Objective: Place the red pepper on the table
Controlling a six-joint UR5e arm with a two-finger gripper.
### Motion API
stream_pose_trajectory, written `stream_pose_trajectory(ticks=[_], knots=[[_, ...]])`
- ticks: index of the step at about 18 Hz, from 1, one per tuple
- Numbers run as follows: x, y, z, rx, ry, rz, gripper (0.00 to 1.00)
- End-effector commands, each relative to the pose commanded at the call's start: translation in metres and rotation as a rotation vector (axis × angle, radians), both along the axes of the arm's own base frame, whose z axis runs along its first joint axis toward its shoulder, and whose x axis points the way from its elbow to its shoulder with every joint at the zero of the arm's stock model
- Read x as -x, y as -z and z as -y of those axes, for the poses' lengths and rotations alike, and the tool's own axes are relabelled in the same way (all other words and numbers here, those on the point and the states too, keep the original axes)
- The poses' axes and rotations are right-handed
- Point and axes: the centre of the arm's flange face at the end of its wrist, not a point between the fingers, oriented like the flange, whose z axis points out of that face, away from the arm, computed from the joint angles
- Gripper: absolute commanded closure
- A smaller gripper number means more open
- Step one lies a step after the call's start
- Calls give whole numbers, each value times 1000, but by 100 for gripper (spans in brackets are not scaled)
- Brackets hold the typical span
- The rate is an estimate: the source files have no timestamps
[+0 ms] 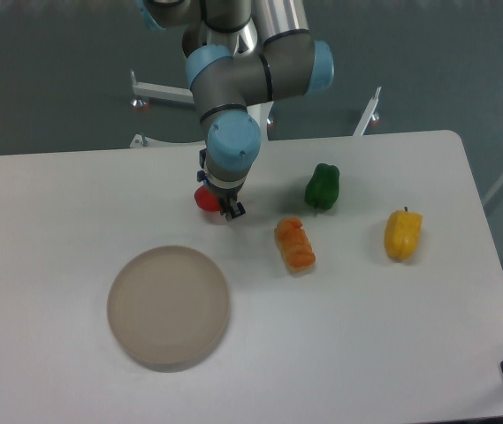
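The red pepper [205, 200] is small and glossy, and mostly covered by the arm's wrist. It sits between the fingers of my gripper [216, 202], which is shut on it, low over the white table [366, 336] left of centre at the back. I cannot tell whether the pepper touches the tabletop.
A round beige-grey plate [169, 306] lies in front of the gripper, to the left. An orange ridged bread roll, a green pepper [323, 186] and a yellow pepper [402, 233] lie to the right. The arm's base stands behind the table.
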Motion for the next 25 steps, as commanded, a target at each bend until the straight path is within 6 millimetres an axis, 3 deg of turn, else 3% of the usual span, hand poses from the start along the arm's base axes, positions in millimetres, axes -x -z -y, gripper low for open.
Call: stream_pose_trajectory(ticks=[1,2,3,9,14,15,18,20,22,25], knots=[[0,0,0,0,2,-1,47],[0,-1,0,-1,0,-2,32],[0,-1,0,-1,-5,-4,0],[7,-21,-9,-40,-9,-28,0],[32,-73,-35,-137,-26,-87,0],[47,-91,-41,-169,-40,-110,0],[88,-117,-46,-217,-77,-143,0],[111,-130,-56,-238,-94,-161,0],[154,-143,-66,-235,-128,-188,0],[192,-147,-70,-243,-111,-206,0]])
